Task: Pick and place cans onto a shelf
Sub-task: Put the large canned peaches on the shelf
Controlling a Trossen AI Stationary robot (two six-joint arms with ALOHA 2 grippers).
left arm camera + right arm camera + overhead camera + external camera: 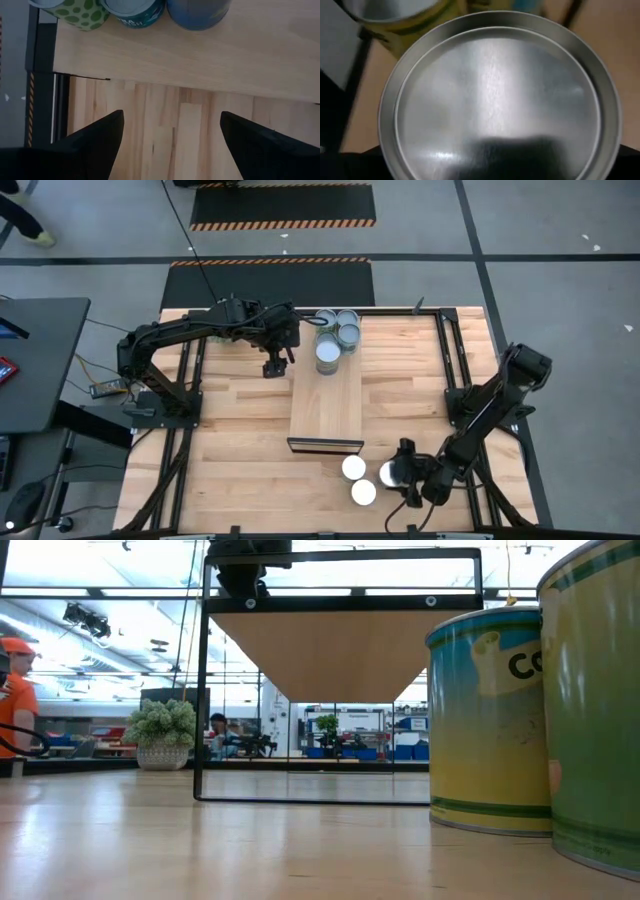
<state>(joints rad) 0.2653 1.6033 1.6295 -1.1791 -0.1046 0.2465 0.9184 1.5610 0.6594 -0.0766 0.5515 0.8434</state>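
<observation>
Butcher-block tabletop [230, 470] fills the middle of the room, with hazard-striped mats on the grey floor beyond its 12 o'clock edge. At its centre the shelf [326, 408] runs from 12 toward 6 o'clock, dark front edge facing 6.

On the shelf's 12 o'clock end I count 5 cans [334, 338] bunched together, pale tops up; packed that tight, I'd judge, to leave the bare plank free for the others. The left gripper [276, 366] hangs just off the shelf's 9 o'clock side near that cluster, above bare table, its fingers [95, 145] spread wide with nothing between them.

Near the 6 o'clock edge, 3 white-topped cans [354, 468] are off the shelf. The right gripper [405, 476] holds the one furthest toward 3 o'clock; its wrist camera sees almost nothing but that can's lid [500, 95], and it is moving the can. Its fingers are apart, around the can.

On the far left of the table a green plant ball [160, 725] sits in a pot.
</observation>
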